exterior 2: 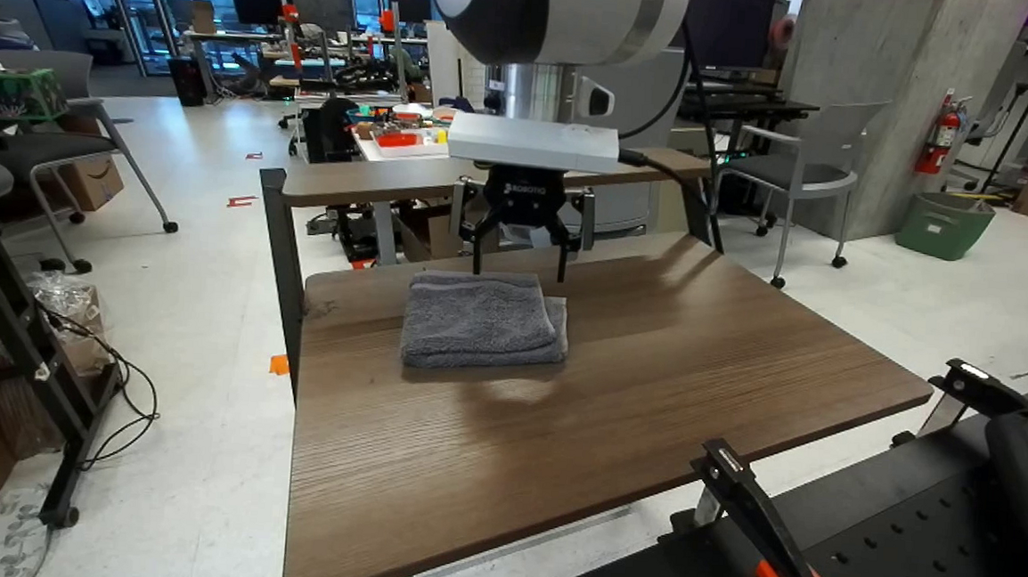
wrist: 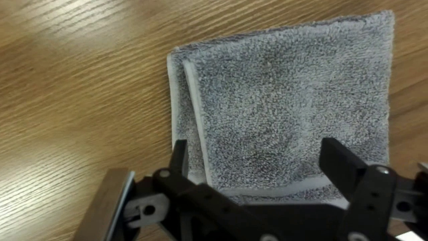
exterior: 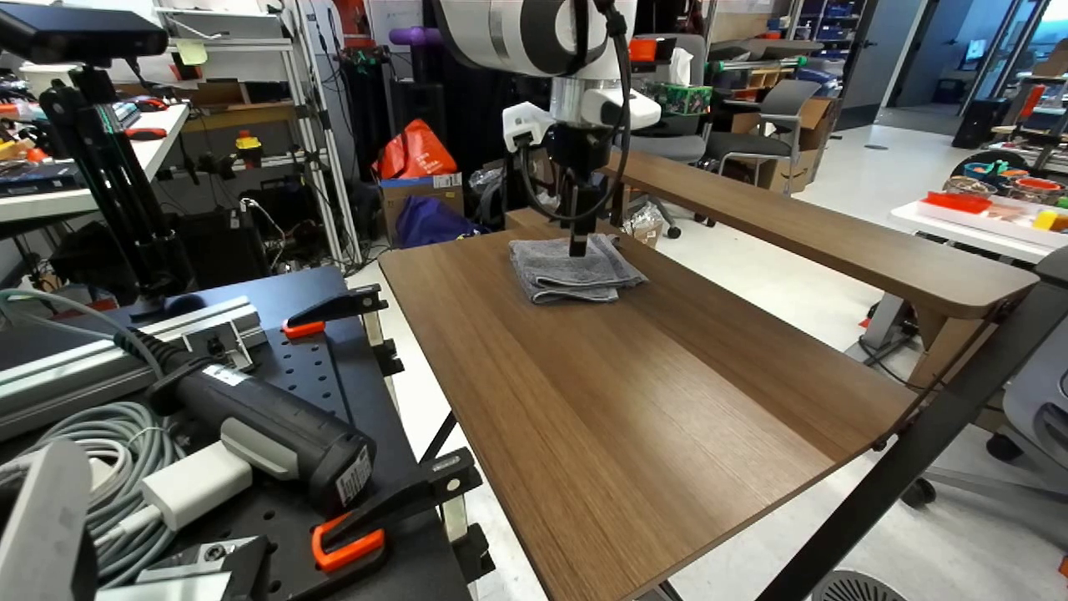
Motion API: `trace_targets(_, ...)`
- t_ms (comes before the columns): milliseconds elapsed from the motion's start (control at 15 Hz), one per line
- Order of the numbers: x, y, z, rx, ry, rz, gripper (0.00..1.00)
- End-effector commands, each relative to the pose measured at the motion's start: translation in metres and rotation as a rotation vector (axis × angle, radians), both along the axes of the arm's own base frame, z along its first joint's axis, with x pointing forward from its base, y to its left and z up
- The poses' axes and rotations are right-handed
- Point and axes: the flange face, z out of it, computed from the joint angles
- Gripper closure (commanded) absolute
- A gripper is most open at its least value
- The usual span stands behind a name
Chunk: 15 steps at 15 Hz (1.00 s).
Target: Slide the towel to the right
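- Folded grey terry-cloth towel with pale hems point(exterior 2: 476, 322) lies flat on the brown wood-grain tabletop point(exterior 2: 697, 353), toward its far end in an exterior view; a long, raised brown wooden board point(exterior: 801, 225) runs along one side.
- My black two-fingered gripper point(exterior 2: 519, 276) hangs beside and partly over the cloth. Jaws wide apart, nothing gripped.
- Key relation, wrist view: most of the towel lies ahead of the line joining my fingertips point(wrist: 180, 154); only the near edge falls between or behind them.
- Sideways: one tip shows over the narrow strip where a lower layer peeks out; the other shows over the top layer, cloth running on past it. Towel's middle is therefore forward and slightly toward that second tip.
- Axis: outline close to square, perhaps a touch wider along my finger line, edges slightly skewed to it. I hide part of the near side, so no firm call.
- Contact: I judge the tips to be above the cloth, but cannot be sure.
- I take this as the approach. Next likely: ease forward over the middle, lower, press, drag.
- Whose right is meant, I cannot tell.
- Risk: soft layers; pressing only the edge could bunch the top fold or leave the lower one behind.
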Motion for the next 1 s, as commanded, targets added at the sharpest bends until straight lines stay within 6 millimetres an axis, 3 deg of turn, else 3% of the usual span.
trace_targets(0, 0.018, 0.005, -0.012, 0.020, -0.017, -0.021, 0.00)
trace_targets(667, 0.035, -0.005, -0.044, 0.028, 0.008, -0.061, 0.00)
trace_targets(933, 0.038, 0.004, -0.041, 0.020, -0.017, -0.056, 0.00)
